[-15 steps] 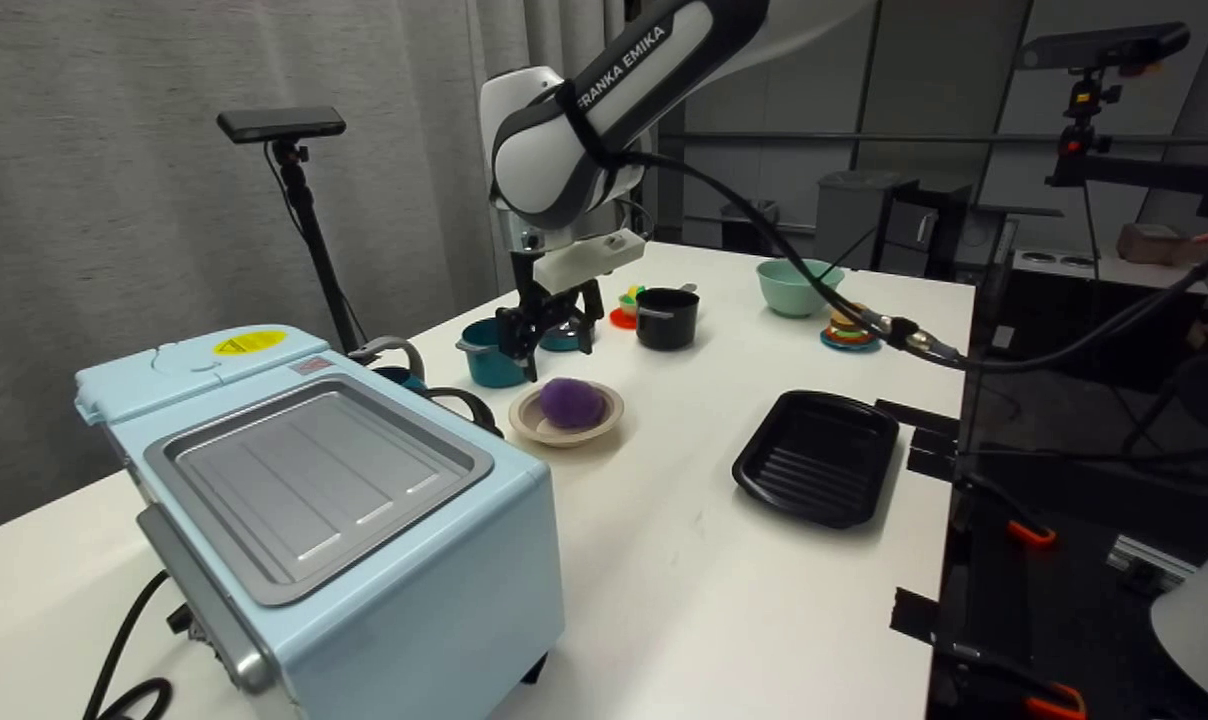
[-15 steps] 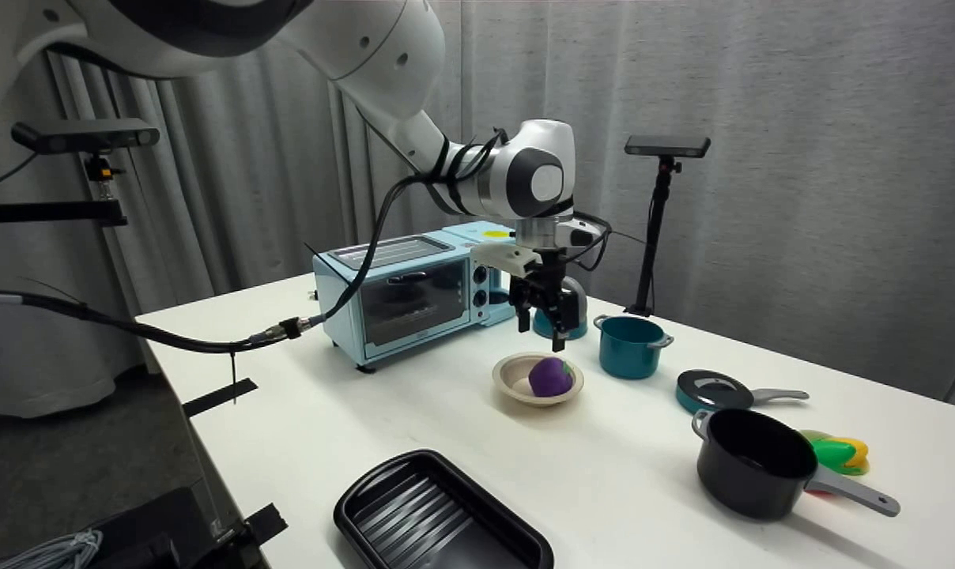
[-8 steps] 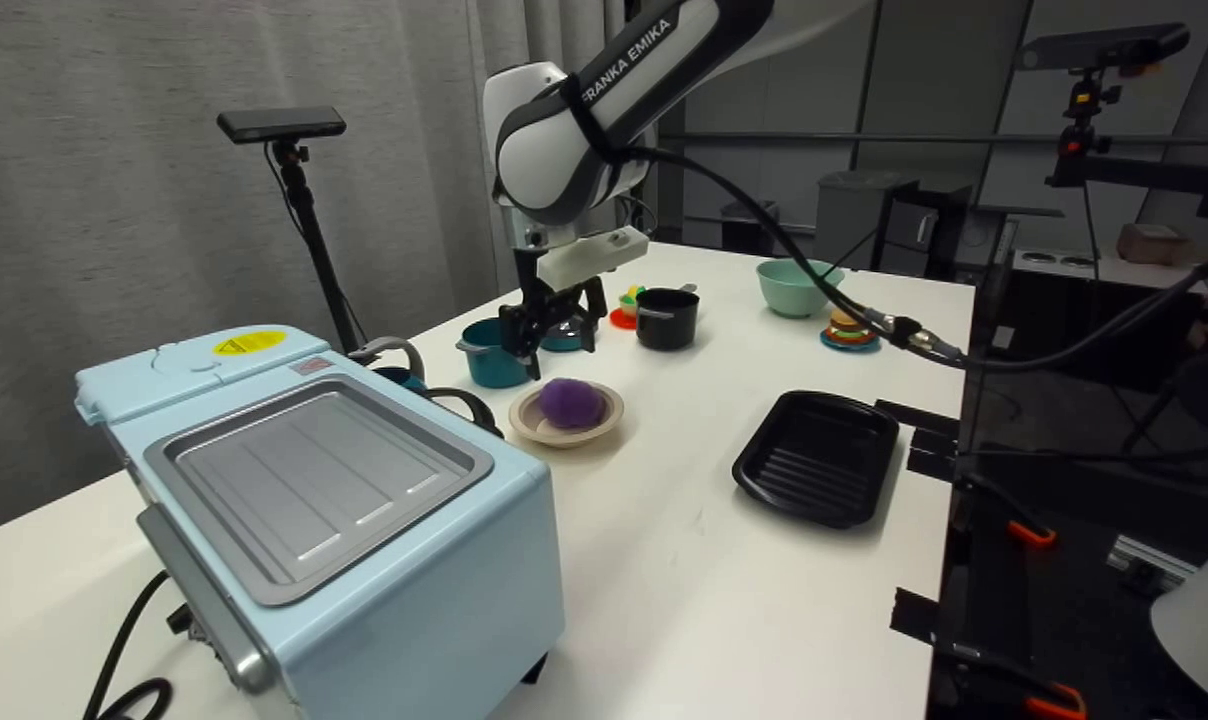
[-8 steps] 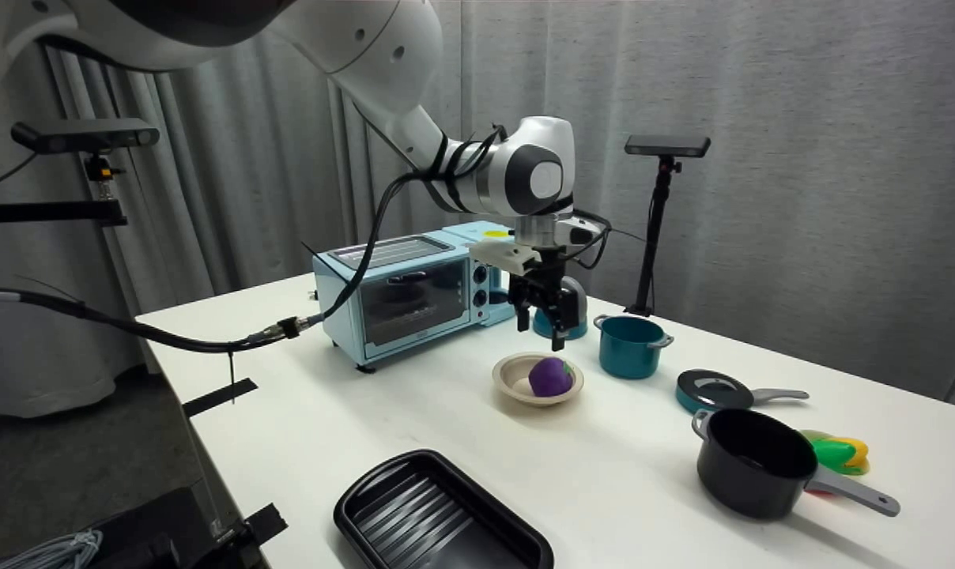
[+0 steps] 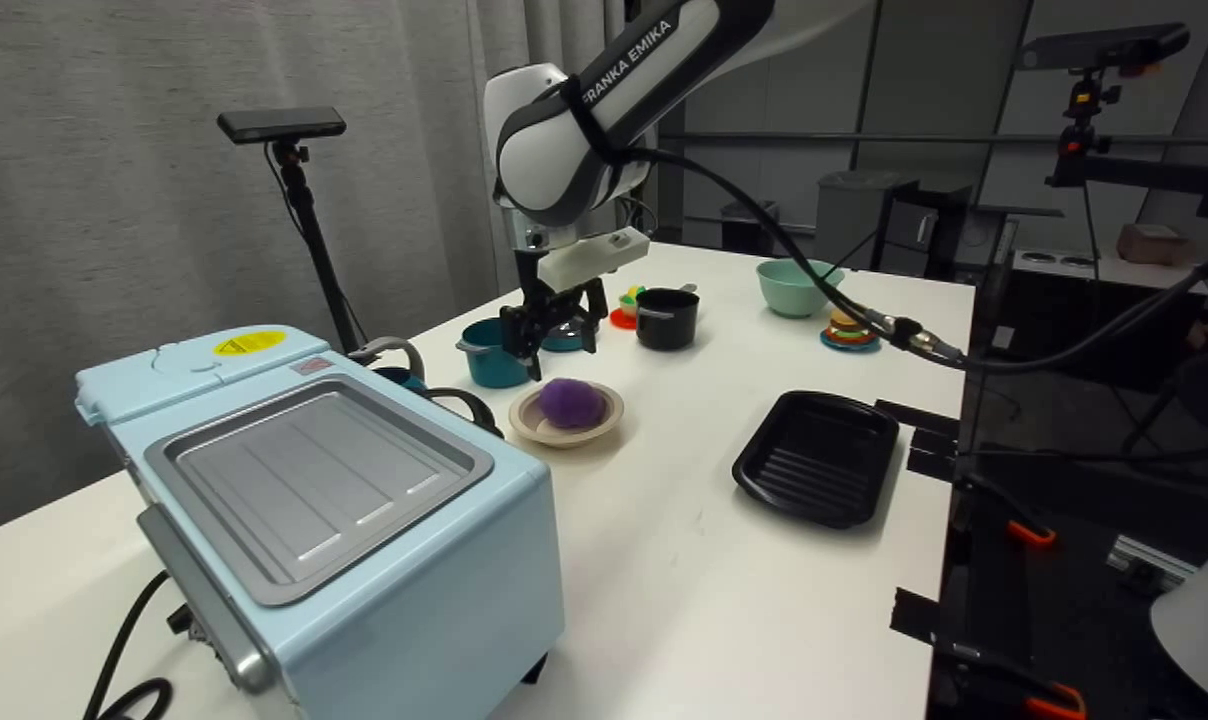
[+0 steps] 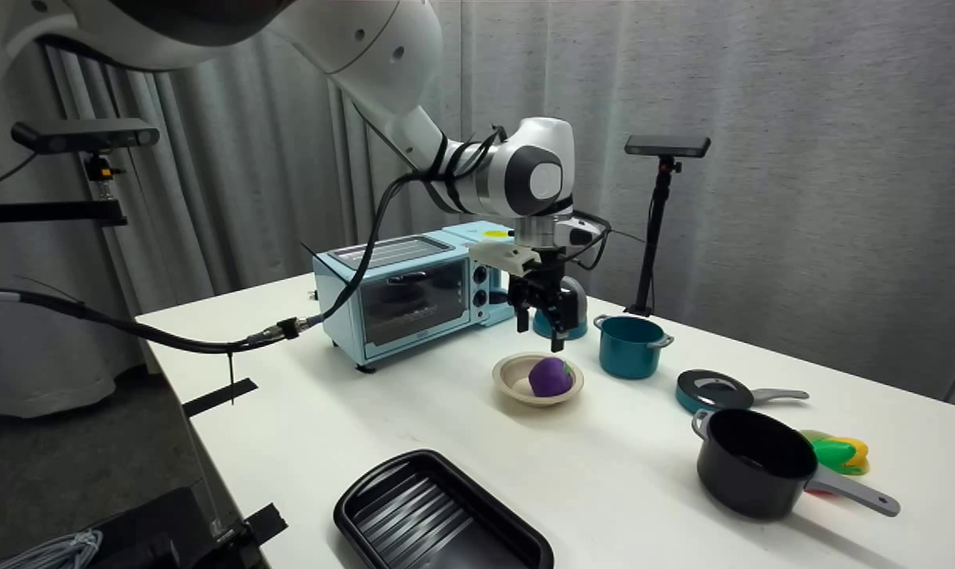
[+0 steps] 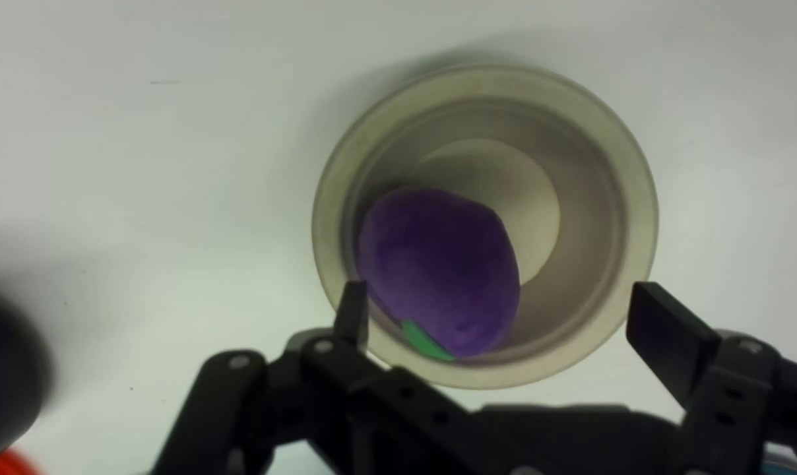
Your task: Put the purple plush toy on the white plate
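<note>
Purple plush toy [image 7: 438, 264] sits inside the white plate [image 7: 484, 80], off-center to one side, green bit [image 7: 426, 342] showing at its edge in the wrist view. Jaws spread wide, hanging above plate and toy, apart from them in both exterior views. Plate is on the table [image 6: 438, 423], near the teal pot [image 6: 629, 356] and light blue toaster oven [image 6: 414, 304]; black ridged tray [image 6: 438, 514] and black saucepan [image 6: 750, 478] stand well apart from it.
</note>
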Motion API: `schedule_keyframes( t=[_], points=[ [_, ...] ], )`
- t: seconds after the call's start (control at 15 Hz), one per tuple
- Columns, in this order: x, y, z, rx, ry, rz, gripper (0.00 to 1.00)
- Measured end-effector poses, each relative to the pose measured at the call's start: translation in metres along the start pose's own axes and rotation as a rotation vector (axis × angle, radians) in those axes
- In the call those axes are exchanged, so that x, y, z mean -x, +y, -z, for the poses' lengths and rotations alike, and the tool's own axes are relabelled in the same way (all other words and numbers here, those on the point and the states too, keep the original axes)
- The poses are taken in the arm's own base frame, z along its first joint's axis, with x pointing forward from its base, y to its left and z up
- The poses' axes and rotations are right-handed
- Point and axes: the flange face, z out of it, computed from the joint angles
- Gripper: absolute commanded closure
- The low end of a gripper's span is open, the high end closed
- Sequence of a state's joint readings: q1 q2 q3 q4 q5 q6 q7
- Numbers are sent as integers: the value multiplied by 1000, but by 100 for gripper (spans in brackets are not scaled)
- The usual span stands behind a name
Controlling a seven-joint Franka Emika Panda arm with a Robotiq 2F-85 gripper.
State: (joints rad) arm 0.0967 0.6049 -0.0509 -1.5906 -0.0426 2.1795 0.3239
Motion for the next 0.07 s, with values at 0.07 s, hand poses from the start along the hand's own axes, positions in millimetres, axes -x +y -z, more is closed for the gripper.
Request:
schedule_keyframes(
  t=[0.07],
  points=[
    [0, 0, 0, 0, 0, 0, 0]
  ],
)
